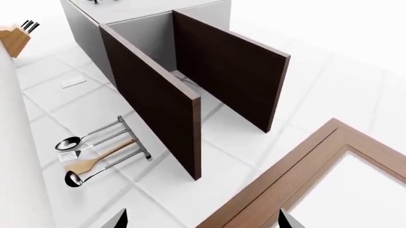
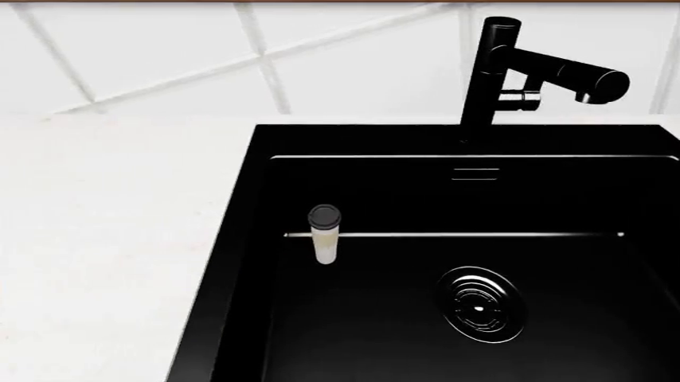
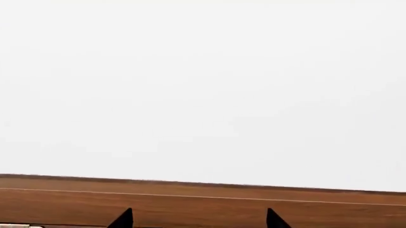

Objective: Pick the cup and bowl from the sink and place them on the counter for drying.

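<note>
In the head view the cup (image 2: pixel 324 233), cream-white with a black lid, stands upright in the black sink (image 2: pixel 228 263) near its left wall. The bowl is out of view. The white counter (image 2: pixel 107 239) lies left of the sink. No arm or gripper shows in the head view. In the left wrist view my left gripper (image 1: pixel 203 219) is open and empty, its fingertips wide apart, facing a tiled wall and brown cabinet doors. In the right wrist view my right gripper (image 3: pixel 198 218) is open and empty facing a white panel with a brown wooden edge.
A tall black faucet (image 2: pixel 499 72) stands behind the sink and the round drain (image 2: pixel 480 304) lies in its floor. The left wrist view shows open brown cabinet doors (image 1: pixel 159 99), a utensil rail with ladles and a spatula (image 1: pixel 101 152), and a knife block (image 1: pixel 16 38).
</note>
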`<state>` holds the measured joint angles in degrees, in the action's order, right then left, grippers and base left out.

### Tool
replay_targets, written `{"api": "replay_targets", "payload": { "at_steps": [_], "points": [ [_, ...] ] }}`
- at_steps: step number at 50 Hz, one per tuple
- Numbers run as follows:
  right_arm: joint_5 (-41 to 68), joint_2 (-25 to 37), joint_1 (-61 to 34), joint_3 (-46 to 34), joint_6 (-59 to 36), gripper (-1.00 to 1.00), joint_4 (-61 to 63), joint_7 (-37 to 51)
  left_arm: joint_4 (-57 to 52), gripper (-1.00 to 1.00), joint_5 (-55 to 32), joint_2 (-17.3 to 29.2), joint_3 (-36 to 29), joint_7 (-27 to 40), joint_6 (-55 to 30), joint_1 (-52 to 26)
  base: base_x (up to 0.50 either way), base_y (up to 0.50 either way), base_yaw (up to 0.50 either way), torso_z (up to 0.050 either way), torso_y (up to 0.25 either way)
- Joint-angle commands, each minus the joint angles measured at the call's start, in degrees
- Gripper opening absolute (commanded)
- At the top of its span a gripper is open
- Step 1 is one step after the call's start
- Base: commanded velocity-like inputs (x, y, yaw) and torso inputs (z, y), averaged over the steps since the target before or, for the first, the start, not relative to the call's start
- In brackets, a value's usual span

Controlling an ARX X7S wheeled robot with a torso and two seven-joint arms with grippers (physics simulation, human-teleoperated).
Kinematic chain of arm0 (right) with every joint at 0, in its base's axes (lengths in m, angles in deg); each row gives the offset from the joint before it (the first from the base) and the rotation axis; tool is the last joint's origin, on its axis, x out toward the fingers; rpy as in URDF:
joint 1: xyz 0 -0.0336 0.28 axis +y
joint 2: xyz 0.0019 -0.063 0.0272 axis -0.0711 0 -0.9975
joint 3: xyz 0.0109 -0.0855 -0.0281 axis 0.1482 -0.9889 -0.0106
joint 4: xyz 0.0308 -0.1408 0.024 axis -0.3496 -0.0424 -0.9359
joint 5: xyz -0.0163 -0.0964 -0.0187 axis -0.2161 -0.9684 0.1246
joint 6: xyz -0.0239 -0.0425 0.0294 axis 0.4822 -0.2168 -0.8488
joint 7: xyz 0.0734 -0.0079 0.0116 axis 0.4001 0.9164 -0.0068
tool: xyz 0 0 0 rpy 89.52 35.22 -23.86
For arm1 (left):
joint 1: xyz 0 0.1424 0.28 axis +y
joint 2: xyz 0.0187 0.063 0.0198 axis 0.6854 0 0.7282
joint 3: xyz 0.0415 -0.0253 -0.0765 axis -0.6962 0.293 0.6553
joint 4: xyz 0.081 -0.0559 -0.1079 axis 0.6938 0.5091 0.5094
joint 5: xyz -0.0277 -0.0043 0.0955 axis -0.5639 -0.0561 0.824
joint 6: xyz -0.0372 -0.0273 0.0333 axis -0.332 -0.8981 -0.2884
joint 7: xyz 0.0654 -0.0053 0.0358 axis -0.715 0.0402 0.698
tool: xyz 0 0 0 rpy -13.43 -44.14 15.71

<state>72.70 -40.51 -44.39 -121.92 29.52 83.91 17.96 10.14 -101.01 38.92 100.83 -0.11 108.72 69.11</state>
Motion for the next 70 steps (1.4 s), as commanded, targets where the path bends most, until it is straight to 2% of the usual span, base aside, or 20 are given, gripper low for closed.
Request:
{"api": "replay_targets", "payload": {
  "at_steps": [1, 6, 13, 19, 24, 50, 62, 70],
  "points": [
    [0.0, -0.5, 1.0, -0.6, 0.8, 1.0, 0.4, 0.4, -0.1, 1.0, -0.2, -0.1, 0.1, -0.1, 0.4, 0.3, 0.0, 0.0, 0.0, 0.0, 0.0],
    [-0.2, -2.7, 0.1, -2.1, 0.1, 1.0, -1.3, 0.4, -0.1, 1.0, -0.2, 0.0, 0.2, 0.0, 0.5, 0.4, 0.0, 0.0, 0.0, 0.0, 0.0],
    [-2.4, -10.0, -3.0, -6.3, -4.6, 1.0, -8.9, -0.9, -0.1, 1.0, -0.1, 0.2, 0.0, 0.2, 0.4, 0.2, 0.0, 0.0, 0.0, 0.0, 0.0],
    [-8.8, -15.8, -1.4, -9.6, -6.5, 1.0, -15.8, -5.2, 0.2, 1.0, 0.0, 0.2, -0.4, 0.1, 0.4, -0.1, 0.0, 0.0, 0.0, 0.0, 0.0],
    [-12.7, -18.4, 1.4, -11.4, -6.0, 1.0, -20.0, -8.4, 0.7, 1.0, 0.1, 0.3, -0.9, 0.0, 0.3, -0.5, 0.0, 0.0, 0.0, 0.0, 0.0],
    [-22.0, -22.4, 18.9, -14.6, 4.5, 1.0, -27.1, -15.7, 1.2, 1.0, -0.1, 0.1, -1.3, -0.3, 0.3, -0.6, 0.0, 0.0, 0.0, 0.0, 0.0],
    [-23.4, -22.0, 24.8, -15.9, 6.5, 1.0, -26.0, -17.6, 1.1, 1.0, 0.3, 0.4, -1.4, 0.1, 0.1, -0.9, 0.0, 0.0, 0.0, 0.0, 0.0],
    [-23.4, -24.2, 26.9, -18.4, 4.9, 1.0, -27.0, -19.3, 1.0, 1.0, 0.7, 0.6, -1.8, 0.3, -0.3, -1.3, 0.0, 0.0, 0.0, 0.0, 0.0]
  ]
}}
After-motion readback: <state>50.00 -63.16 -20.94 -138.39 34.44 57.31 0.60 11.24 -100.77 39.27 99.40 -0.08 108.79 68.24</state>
